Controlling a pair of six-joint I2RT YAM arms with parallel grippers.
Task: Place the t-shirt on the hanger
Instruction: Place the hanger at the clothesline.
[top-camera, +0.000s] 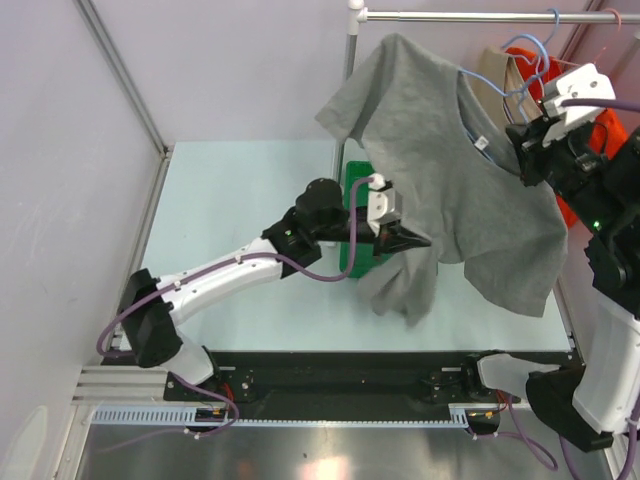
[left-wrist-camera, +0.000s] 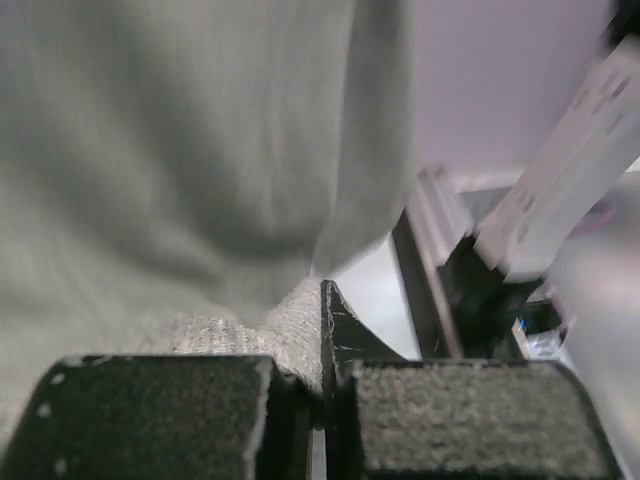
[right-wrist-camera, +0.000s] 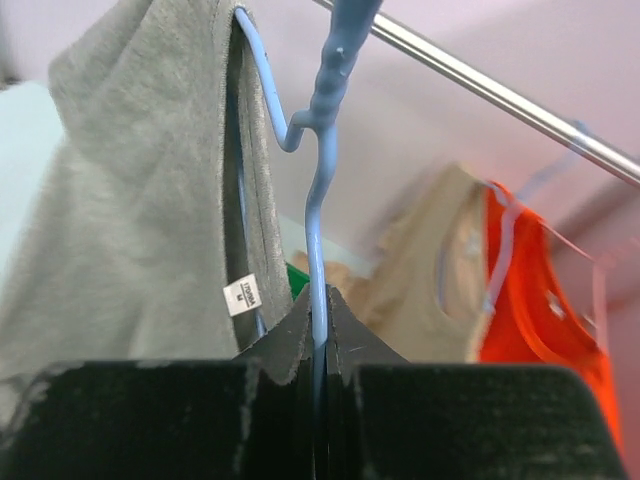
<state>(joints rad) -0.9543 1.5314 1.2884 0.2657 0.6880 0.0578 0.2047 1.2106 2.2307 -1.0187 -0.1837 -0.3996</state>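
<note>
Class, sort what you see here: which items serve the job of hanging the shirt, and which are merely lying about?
In use: plain grey cotton t-shirt, pinched by left gripper; thin light-blue wire hanger, clamped by right gripper.

Just about: tan beige shirt; bright orange-red t-shirt; green container.

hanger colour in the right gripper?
The hanger is pale blue, clearest in the right wrist view.

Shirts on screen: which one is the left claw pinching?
The grey t-shirt; the left claw grips its lower edge. The tan shirt and orange-red t-shirt hang on the rail, untouched.
</note>
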